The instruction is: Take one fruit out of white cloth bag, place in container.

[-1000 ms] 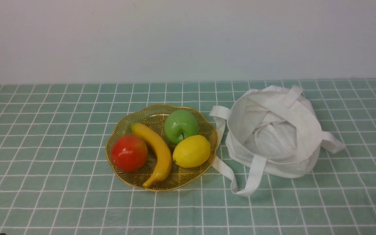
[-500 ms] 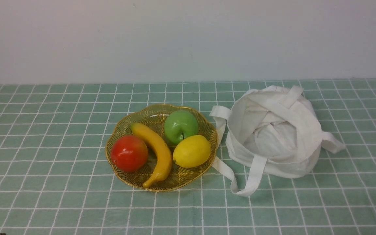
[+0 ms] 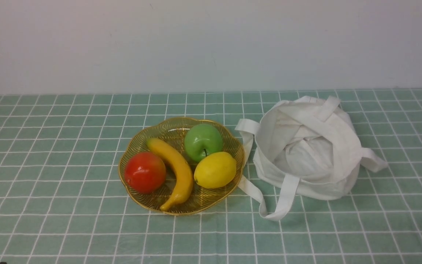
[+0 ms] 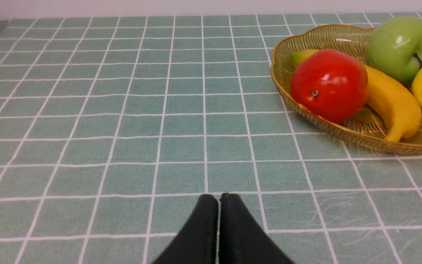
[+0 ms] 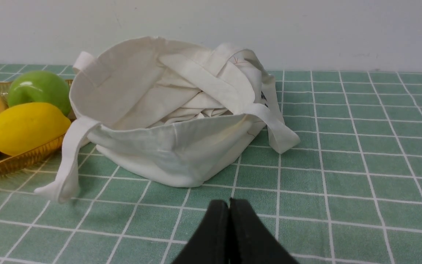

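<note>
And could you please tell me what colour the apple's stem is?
The stem is dark brown, nearly black; it shows best in the left wrist view.

I count one green apple (image 3: pixel 203 142), one yellow lemon (image 3: pixel 215 170), one banana (image 3: pixel 176 170), one red round fruit (image 3: pixel 145 172), one yellow bowl (image 3: pixel 208 206) and one white bag (image 3: pixel 321 189). That makes four fruits.

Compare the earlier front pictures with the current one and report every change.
Nothing visibly changed. The green apple, lemon, banana and red fruit stayed in the amber bowl, and the white cloth bag stayed open beside it.
</note>
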Robot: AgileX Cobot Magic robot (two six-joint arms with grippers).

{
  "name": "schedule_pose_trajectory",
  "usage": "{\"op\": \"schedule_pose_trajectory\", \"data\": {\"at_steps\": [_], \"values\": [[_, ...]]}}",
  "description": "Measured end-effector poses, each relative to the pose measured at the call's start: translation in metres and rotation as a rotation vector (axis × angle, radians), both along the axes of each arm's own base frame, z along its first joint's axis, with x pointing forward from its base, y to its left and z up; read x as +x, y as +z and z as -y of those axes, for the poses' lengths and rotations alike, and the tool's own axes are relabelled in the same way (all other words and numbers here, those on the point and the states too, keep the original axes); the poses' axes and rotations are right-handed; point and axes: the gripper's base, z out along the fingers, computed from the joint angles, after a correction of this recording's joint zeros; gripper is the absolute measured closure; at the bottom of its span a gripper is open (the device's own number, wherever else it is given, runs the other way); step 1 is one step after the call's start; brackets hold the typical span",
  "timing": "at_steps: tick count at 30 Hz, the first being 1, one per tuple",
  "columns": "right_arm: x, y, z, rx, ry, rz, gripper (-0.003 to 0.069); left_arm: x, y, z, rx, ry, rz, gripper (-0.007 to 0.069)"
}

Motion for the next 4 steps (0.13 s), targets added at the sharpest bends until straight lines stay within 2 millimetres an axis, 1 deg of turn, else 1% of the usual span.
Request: {"op": "schedule_pose_trajectory", "data": {"at_steps": [4], "values": [[0.0000, 0.0000, 0.0000, 0.000, 0.000, 0.000, 0.0674, 0.0000, 0.0000, 0.0000, 0.000, 0.000, 0.000, 0.0632]]}}
